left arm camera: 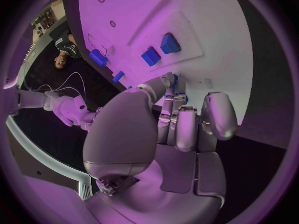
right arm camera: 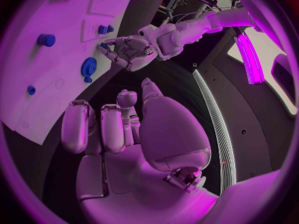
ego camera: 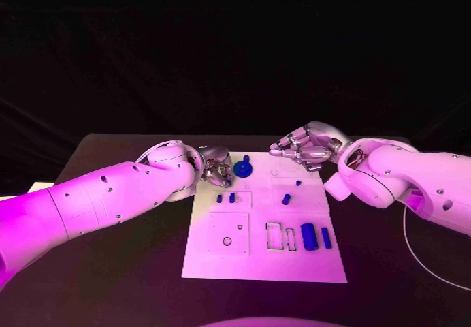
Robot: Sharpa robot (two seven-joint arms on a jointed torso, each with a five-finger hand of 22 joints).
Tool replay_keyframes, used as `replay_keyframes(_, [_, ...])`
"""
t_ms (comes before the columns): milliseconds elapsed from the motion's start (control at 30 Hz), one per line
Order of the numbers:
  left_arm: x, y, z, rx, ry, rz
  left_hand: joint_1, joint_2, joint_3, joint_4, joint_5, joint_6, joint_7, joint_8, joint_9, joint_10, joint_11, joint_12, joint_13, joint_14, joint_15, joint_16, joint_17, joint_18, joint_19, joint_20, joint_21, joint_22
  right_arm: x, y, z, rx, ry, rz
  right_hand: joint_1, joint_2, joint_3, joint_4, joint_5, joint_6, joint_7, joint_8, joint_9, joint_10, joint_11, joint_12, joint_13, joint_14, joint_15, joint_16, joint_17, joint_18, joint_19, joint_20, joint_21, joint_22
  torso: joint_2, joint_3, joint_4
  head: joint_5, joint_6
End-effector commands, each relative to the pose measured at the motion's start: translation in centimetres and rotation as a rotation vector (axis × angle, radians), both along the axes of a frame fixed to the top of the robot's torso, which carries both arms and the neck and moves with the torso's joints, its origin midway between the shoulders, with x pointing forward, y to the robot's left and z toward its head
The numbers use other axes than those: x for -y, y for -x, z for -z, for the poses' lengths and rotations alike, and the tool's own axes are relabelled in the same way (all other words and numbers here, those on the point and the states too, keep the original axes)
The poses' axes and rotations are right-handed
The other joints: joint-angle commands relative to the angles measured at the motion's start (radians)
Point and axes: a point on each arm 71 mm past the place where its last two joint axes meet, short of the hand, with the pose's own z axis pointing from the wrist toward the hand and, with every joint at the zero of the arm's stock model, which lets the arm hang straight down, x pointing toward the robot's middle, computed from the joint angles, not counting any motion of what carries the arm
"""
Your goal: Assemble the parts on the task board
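The white task board (ego camera: 221, 262) lies in the middle of the black table. My left hand (ego camera: 216, 170) is at the board's far left corner and is beside a blue gear (ego camera: 244, 165), which lies on the board; the same gear (right arm camera: 89, 66) shows beside that hand (right arm camera: 127, 52) in the right wrist view. A small blue piece (left arm camera: 176, 79) peeks out between the left fingertips. My right hand (ego camera: 306, 146) hovers over the board's far right corner with its fingers (right arm camera: 102, 127) curled in on nothing.
On the board lie two small blue blocks (ego camera: 224, 198), a blue peg (ego camera: 286, 199), a tiny blue stud (ego camera: 298, 182), and a blue cylinder (ego camera: 308, 236) next to a blue bar (ego camera: 326, 237) near two outlined slots. A white cable (ego camera: 417, 262) trails at the right.
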Motion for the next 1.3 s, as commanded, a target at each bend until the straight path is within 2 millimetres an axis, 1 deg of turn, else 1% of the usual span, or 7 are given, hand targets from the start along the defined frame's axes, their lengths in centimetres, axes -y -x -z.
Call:
replay_keyframes(33, [0.19,0.06,0.19,0.000,-0.021,0.013,-0.010,0.003,0.003,-0.002,0.002,0.007,-0.003,-0.001,0.000,0.008,-0.001,-0.006,0.001,0.032,-0.006,-0.001,-0.001,-0.018,0.010,-0.006,0.001,0.001,-0.18,0.06,0.00,0.006,0.003,-0.020,0.001,0.005,-0.005,0.000,0.004,0.001,-0.002,0.006,0.002,-0.006,-0.001,0.004,-0.002,0.042,-0.001,-0.004,0.000,0.021,-0.006,-0.003,-0.004,-0.001,0.000,0.0005,0.0003,0.000,-0.001])
replay_keyframes(433, [0.60,0.16,0.58,-0.015,-0.040,0.022,-0.010,0.003,0.003,-0.002,0.002,0.007,-0.003,-0.002,0.000,0.009,-0.001,-0.007,0.002,0.031,-0.006,-0.001,-0.002,-0.018,0.010,-0.006,0.000,0.001,-0.20,0.07,0.01,0.004,0.003,-0.022,0.001,0.005,-0.005,0.000,0.004,0.001,-0.002,0.006,0.002,-0.006,-0.001,0.004,-0.002,0.042,-0.001,-0.004,0.000,0.021,-0.006,-0.003,-0.004,-0.001,0.000,0.0008,-0.0003,-0.001,-0.003])
replay_keyframes(533, [0.53,0.14,0.64,-0.018,-0.044,0.020,-0.020,0.000,0.001,-0.003,0.001,0.001,-0.001,-0.009,-0.002,0.003,0.001,-0.016,0.001,0.029,-0.005,-0.005,-0.009,-0.017,0.007,-0.005,-0.005,-0.001,-0.16,0.07,0.01,0.004,0.003,-0.020,0.001,0.005,-0.005,0.000,0.004,0.001,-0.002,0.006,0.002,-0.006,-0.001,0.004,-0.002,0.042,-0.001,-0.004,0.000,0.021,-0.006,-0.003,-0.004,-0.001,-0.001,0.0012,-0.0001,-0.002,-0.002])
replay_keyframes(667, [0.41,0.10,0.67,-0.018,-0.044,0.019,-0.035,-0.010,0.003,-0.003,0.002,-0.030,0.009,-0.032,-0.010,-0.029,0.013,-0.043,-0.005,0.023,0.005,-0.011,-0.023,-0.015,0.000,0.000,-0.019,-0.008,-0.08,0.06,0.01,0.005,0.004,-0.018,0.001,0.005,-0.005,0.000,0.004,0.001,-0.002,0.006,0.002,-0.006,-0.001,0.004,-0.002,0.042,-0.001,-0.004,0.000,0.021,-0.006,-0.003,-0.004,-0.001,0.000,0.0011,0.0008,-0.003,-0.003])
replay_keyframes(800, [0.32,0.04,0.59,-0.006,-0.034,0.016,-0.053,-0.027,0.006,-0.003,0.004,-0.075,0.022,-0.057,-0.016,-0.069,0.028,-0.067,-0.016,0.014,0.018,-0.023,-0.047,-0.010,-0.013,0.010,-0.051,-0.027,-0.03,0.03,0.01,0.005,0.004,-0.016,0.001,0.005,-0.005,0.000,0.004,0.001,-0.002,0.006,0.002,-0.006,-0.001,0.004,-0.002,0.042,-0.001,-0.004,0.000,0.021,-0.006,-0.003,-0.004,-0.001,0.000,0.0006,0.0005,-0.003,-0.003])
replay_keyframes(933, [0.28,-0.03,0.49,0.007,-0.022,0.014,-0.068,-0.042,0.000,-0.001,0.003,-0.123,0.023,-0.059,-0.017,-0.099,0.034,-0.069,-0.024,-0.006,0.023,-0.049,-0.098,0.001,-0.035,0.017,-0.110,-0.062,0.03,0.00,0.02,0.005,0.005,-0.014,0.001,0.005,-0.005,0.000,0.004,0.001,-0.002,0.006,0.002,-0.006,-0.001,0.004,-0.002,0.042,-0.001,-0.004,0.000,0.021,-0.006,-0.003,-0.004,-0.001,-0.001,0.0006,0.0005,-0.002,-0.002])
replay_keyframes(1300, [0.03,-0.08,0.32,0.026,-0.008,0.006,-0.072,-0.048,-0.006,-0.001,0.003,-0.147,0.022,-0.057,-0.015,-0.121,0.036,-0.068,-0.028,-0.011,0.025,-0.053,-0.108,0.005,-0.042,0.022,-0.129,-0.072,0.18,-0.10,0.05,0.005,0.007,-0.008,0.003,0.006,-0.007,0.001,0.005,0.001,-0.002,0.006,0.002,-0.008,0.000,0.001,-0.005,0.041,-0.001,-0.007,-0.002,0.021,-0.007,-0.003,-0.005,-0.003,-0.001,0.0003,0.0002,-0.002,-0.002])
